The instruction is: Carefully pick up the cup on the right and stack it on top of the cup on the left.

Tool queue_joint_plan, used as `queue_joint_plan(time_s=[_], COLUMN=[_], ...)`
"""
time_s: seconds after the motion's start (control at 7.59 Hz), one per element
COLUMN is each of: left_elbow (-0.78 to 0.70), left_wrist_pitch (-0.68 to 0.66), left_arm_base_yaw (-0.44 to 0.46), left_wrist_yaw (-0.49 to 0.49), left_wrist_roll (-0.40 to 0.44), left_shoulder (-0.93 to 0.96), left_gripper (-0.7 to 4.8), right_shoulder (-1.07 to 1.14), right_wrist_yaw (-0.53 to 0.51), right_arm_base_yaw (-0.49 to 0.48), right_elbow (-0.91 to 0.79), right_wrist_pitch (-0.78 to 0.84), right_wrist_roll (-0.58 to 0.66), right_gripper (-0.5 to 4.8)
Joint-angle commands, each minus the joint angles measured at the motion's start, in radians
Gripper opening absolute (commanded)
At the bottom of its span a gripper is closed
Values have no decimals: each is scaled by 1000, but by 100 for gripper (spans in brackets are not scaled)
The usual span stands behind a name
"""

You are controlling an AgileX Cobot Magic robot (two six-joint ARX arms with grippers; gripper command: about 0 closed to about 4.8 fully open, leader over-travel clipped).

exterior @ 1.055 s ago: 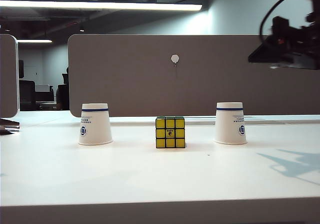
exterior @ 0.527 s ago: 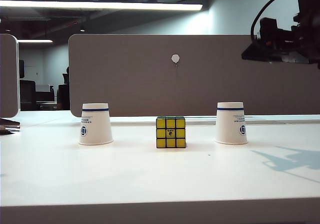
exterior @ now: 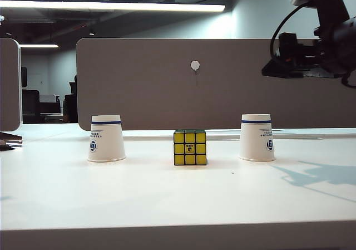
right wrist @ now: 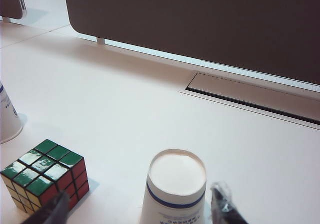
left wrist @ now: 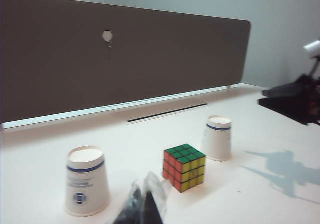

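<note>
Nothing is yet stacked: the right cup (exterior: pixel 257 137) is seen upturned on the table (exterior: pixel 178 197), ungrasped, beyond the cube (exterior: pixel 189 147) from the left cup (exterior: pixel 105 138), with the open right gripper (right wrist: pixel 140 210) above it, the left gripper (left wrist: pixel 141 207) apparently closed.

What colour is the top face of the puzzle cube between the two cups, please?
Green: the puzzle cube shows its green top face best in the left wrist view.

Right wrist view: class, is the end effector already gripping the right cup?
No: the right end effector is open, its fingers clear of the right cup.
</note>
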Motion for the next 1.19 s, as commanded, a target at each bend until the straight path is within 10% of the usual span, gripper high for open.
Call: queue_joint_plan(time_s=[0.13,1.19], left_elbow=[2,2], left_wrist_pitch=[45,45], left_arm_base_yaw=[-76,-195], left_wrist_yaw=[105,97], left_wrist_roll=[-19,-18], left_shoulder=[0,0], left_gripper=[-6,-6], right_shoulder=[45,219], right_wrist_yaw=[-1,-24], right_arm_base_yaw=[1,2], right_elbow=[39,125], right_wrist_pitch=[-7,24], right_wrist_roll=[-2,-2], right_gripper=[379,431])
